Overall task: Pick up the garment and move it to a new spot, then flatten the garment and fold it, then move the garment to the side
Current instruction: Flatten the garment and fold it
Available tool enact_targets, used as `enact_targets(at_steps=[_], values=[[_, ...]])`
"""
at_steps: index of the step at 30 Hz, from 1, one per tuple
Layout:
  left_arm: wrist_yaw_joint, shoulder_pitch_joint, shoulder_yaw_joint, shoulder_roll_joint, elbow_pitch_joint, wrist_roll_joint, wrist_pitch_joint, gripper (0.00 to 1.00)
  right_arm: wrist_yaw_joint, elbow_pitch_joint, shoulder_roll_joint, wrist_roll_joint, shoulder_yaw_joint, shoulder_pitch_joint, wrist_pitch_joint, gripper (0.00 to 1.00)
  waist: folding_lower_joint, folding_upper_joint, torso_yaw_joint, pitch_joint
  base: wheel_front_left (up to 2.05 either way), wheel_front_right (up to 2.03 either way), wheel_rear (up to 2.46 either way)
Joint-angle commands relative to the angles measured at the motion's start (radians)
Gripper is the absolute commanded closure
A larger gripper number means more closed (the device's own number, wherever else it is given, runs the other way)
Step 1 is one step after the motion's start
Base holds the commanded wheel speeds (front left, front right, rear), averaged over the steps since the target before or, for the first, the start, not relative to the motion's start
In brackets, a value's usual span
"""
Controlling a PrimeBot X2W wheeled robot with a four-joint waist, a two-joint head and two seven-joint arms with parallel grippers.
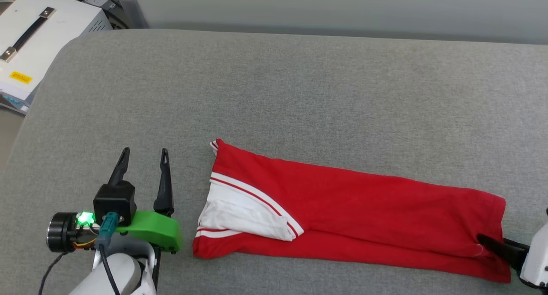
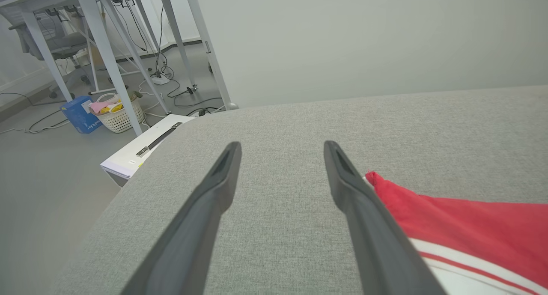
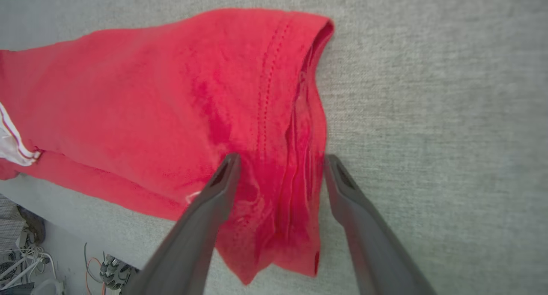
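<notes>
The garment [image 1: 342, 209] lies on the grey padded surface, folded into a long red band running left to right. Its white sleeve with red-white trim is tucked at the left end. My left gripper [image 1: 145, 151] stands open just left of that end, holding nothing. In the left wrist view the left gripper [image 2: 282, 145] hovers over bare surface, with the garment [image 2: 462, 218] beside its right finger. My right gripper [image 3: 282, 158] is open at the hem end of the garment [image 3: 171, 93], its two fingers either side of the bunched hem. One dark right finger [image 1: 498, 247] lies on the red cloth.
The grey padded surface [image 1: 299, 93] has a rounded left edge and free room behind the garment. A white case with a black handle [image 1: 38, 34] stands beyond that left edge. On the floor are table legs, cables, a white basket [image 2: 120, 115] and a blue box [image 2: 79, 115].
</notes>
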Motion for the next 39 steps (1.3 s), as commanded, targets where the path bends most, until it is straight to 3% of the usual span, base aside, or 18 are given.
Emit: enact_targets(at_steps=[1,10,11,13,22,29,33,39], values=[[-0.038,0.047,0.056,-0.055,0.013,0.066,-0.006,0.00,-0.001,0.048,0.025,-0.022,0.039,-0.043,0.008,0.00,0.0001,0.0000,0.018,0.016,0.00,0.00,0.00],[-0.126,0.127,0.183,-0.191,0.037,0.224,-0.006,0.00,-0.001,0.080,0.079,0.005,0.140,-0.091,-0.004,0.00,0.0001,0.0000,0.021,0.016,0.00,0.00,0.00],[-0.138,0.134,0.197,-0.204,0.040,0.238,-0.006,0.00,-0.001,0.082,0.078,0.008,0.148,-0.095,-0.009,0.14,0.0001,0.0000,0.020,0.015,0.00,0.00,0.00],[-0.159,0.143,0.223,-0.226,0.046,0.260,-0.006,0.00,-0.001,0.083,0.070,0.001,0.162,-0.103,-0.034,1.00,0.0001,0.0000,0.018,0.013,0.00,0.00,0.00],[-0.264,0.188,0.331,-0.301,0.061,0.347,-0.006,0.00,-0.001,0.138,-0.026,0.035,0.149,-0.104,-0.076,1.00,0.0001,0.0000,0.011,-0.031,0.00,0.00,0.00],[-0.315,0.215,0.373,-0.338,0.072,0.390,-0.006,0.00,-0.001,0.192,-0.119,0.042,0.101,-0.079,-0.090,1.00,0.0001,0.0000,0.014,-0.065,0.00,0.00,0.00],[-0.336,0.232,0.397,-0.355,0.072,0.410,-0.006,0.00,-0.001,0.129,-0.155,0.042,0.123,-0.056,-0.052,1.00,0.0001,0.0000,0.013,-0.078,0.00,0.00,0.00],[-0.358,0.244,0.429,-0.376,0.081,0.434,-0.006,0.00,-0.001,-0.081,-0.158,0.064,0.148,-0.045,-0.009,1.00,0.0001,0.0000,0.014,-0.085,0.00,0.00,0.00]])
